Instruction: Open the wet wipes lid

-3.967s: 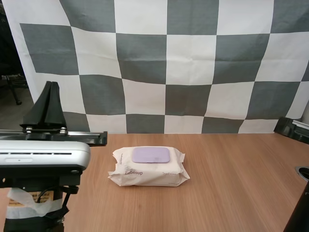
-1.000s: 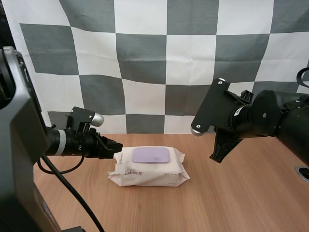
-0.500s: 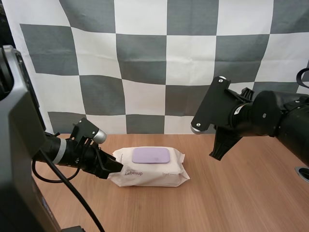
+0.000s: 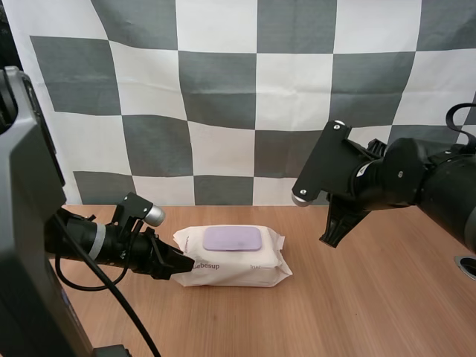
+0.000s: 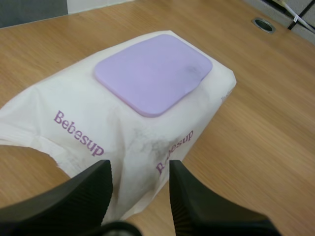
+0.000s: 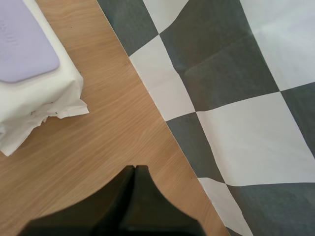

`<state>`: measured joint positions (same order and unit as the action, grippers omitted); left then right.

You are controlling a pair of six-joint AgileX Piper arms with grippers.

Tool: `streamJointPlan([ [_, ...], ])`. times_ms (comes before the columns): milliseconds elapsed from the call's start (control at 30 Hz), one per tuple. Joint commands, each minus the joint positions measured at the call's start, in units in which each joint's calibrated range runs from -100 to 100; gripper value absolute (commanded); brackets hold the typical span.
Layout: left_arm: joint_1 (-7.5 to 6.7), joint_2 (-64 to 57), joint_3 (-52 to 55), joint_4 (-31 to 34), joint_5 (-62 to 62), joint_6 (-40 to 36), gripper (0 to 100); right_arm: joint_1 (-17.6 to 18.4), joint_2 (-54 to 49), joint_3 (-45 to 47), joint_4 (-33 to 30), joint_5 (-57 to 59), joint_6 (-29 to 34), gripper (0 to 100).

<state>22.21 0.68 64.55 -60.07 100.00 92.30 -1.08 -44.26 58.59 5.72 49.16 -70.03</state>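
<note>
Left hand [image 4: 182, 265]: open, its two black fingers [image 5: 83, 191] standing apart, low over the tabletop [image 4: 372, 305] at the left end of the wet wipes pack [image 4: 230, 262].
Between the left fingers: the near front corner of the pack [image 5: 147, 137]; I cannot tell whether the fingers touch the wrapper.
Pack's lie from the left hand: it lies flat, and its long axis runs away from the fingertips towards the right arm's side, along the tabletop's width.
Lid [image 4: 232, 239]: a lilac, rounded rectangle, closed and facing up on top of the pack, its long side running along the pack's long axis; in the left wrist view the lid [image 5: 153, 73] lies beyond the fingertips, past the purple lettering.
Right hand [image 4: 327, 236]: shut on nothing, fingers together as one dark wedge [image 6: 135, 172], pointing down and held in the air, off to the right of the pack's right end and farther back.
Below the right hand: bare tabletop [image 6: 113, 132], with the crimped right end of the pack [image 6: 39, 105] and an end of the lid [image 6: 22, 44] near its tip.
Open room: wide bare wood in front of the pack and to its right; a narrower strip behind it.
Far right edge: a round hole [image 4: 467, 266] in the tabletop, well apart from the pack.
</note>
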Motion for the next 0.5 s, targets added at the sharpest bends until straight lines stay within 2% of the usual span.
streamJointPlan([
  [0, -0.04, 0.7, 0.0, -0.1, 0.0, 1.1, 61, 0.0, 0.5, 0.0, 0.0, -0.3, 0.0, 0],
  [467, -0.04, 7.0, 0.0, -2.2, 0.0, 1.1, 61, 0.0, 0.5, 0.0, 1.3, -1.0, 0.0, 0],
])
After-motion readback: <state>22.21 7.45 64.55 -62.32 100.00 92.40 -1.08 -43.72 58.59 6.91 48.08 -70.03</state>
